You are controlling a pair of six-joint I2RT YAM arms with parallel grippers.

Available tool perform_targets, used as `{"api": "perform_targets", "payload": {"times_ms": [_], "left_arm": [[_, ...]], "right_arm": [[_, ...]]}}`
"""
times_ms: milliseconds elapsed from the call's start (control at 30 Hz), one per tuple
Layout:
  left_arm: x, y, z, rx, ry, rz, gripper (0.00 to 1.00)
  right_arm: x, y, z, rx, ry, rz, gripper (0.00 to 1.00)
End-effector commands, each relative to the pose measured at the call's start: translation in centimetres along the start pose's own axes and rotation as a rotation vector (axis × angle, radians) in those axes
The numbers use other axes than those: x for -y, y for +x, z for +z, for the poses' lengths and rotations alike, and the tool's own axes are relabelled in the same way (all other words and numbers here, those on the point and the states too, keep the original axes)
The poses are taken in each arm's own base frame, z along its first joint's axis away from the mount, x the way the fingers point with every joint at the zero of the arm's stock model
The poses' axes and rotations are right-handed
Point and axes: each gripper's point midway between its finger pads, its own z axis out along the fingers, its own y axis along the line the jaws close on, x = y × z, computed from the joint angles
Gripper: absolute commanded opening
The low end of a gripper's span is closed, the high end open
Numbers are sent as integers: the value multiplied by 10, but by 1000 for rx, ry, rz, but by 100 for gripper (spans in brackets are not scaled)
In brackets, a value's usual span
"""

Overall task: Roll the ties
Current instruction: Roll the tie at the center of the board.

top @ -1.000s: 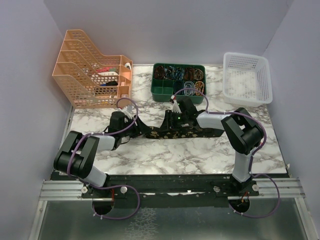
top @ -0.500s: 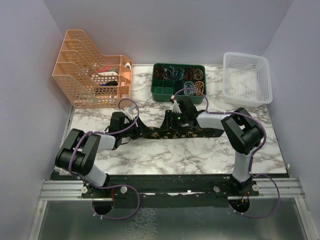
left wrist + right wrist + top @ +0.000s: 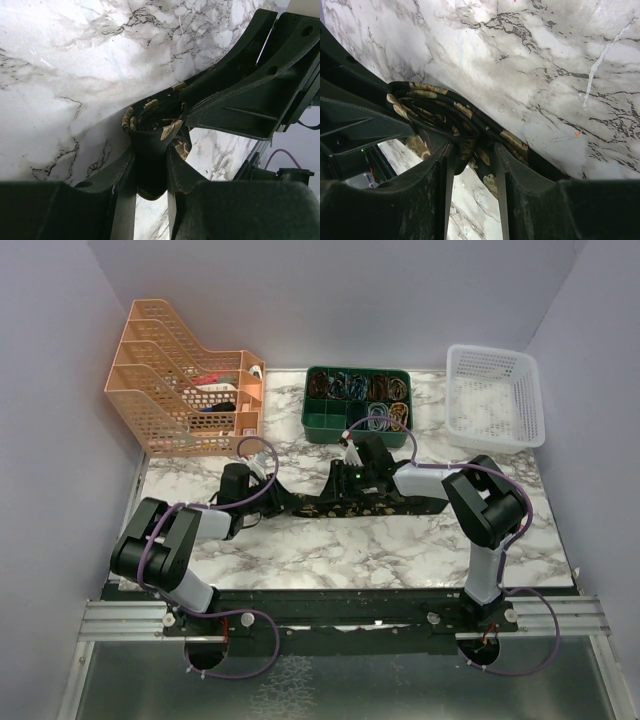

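L claw (image 3: 151, 149): both fingers pressed on a fold of the tie (image 3: 150, 167), cloth fills the gap btwn them, so clamped. R claw (image 3: 472, 150): fingers part open around the tie, not clamped, right where it's wound into a loose coil; gold flecks on black cloth. Seen from above, my two claws meet mid-table, L coming from the left, R from the right w/ its wrist near the green tray (image 3: 318, 425). Tie lies on the marble table (image 3: 400, 550), a dark flecked strip running right from the claws. Orange file rack (image 3: 185, 390) back left, white basket (image 3: 495, 395) back right, both well apart from the tie.
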Motion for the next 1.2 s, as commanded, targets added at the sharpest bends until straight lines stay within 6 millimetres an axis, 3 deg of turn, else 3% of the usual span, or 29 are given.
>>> {"api": "perform_targets", "payload": {"times_ms": [0, 267, 367, 567, 800, 1167], "left_arm": [[9, -8, -2, 28, 26, 30, 14], [4, -12, -5, 18, -90, 105, 0], [-9, -9, -9, -25, -204, 141, 0], [-16, -14, -15, -36, -324, 196, 0], [-10, -17, -17, -61, -457, 284, 0], [10, -22, -10, -52, -639, 391, 0]], "right_arm": [[8, 2, 3, -11, 37, 9, 42], [-3, -8, -7, 14, 34, -13, 46], [-8, -16, -13, 36, 40, -27, 50], [-12, -28, -29, 90, 84, -49, 54], [8, -36, -50, 167, 222, -77, 54], [45, -28, -68, 189, 369, -42, 54]]}}
